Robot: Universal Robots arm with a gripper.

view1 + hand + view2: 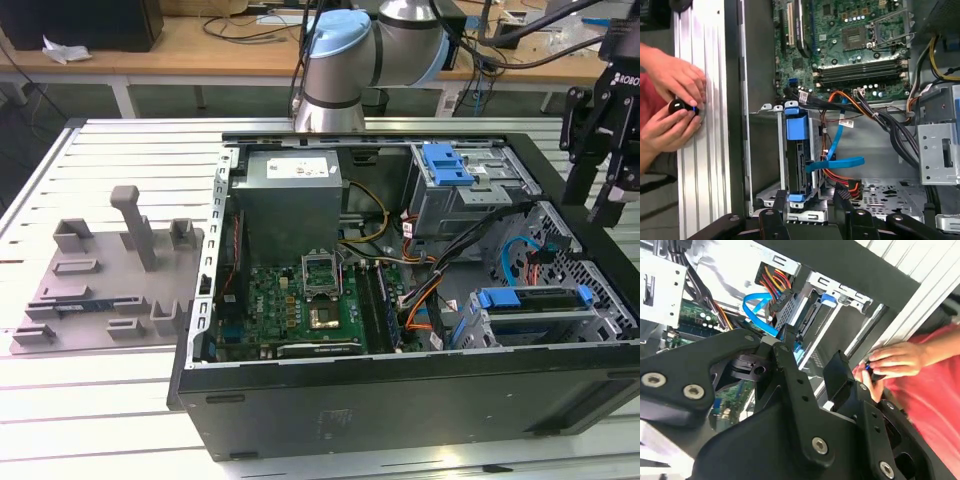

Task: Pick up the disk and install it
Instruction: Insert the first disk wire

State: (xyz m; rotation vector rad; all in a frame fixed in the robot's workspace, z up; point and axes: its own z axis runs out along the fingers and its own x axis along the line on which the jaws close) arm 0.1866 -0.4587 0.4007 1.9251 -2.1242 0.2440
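Observation:
The disk (796,150) stands on edge in the drive cage (767,150) of the open computer case, blue rails at both ends, a blue data cable (837,162) beside it. In the exterior view the disk (535,298) lies in the cage at the case's right. My gripper (612,205) hangs above the case's right wall, open, with nothing between its fingers. In both wrist views the black fingers (840,197) (790,370) stand apart just over the cage, not touching the disk.
A person's hands (675,107) rest on the slatted table beside the case, holding a small black knob. Inside the case are the motherboard (300,300), a grey power-supply box (290,195), a bare blue clip (447,163) and cable bundles (440,265). A grey fixture plate (110,280) lies at the exterior view's left.

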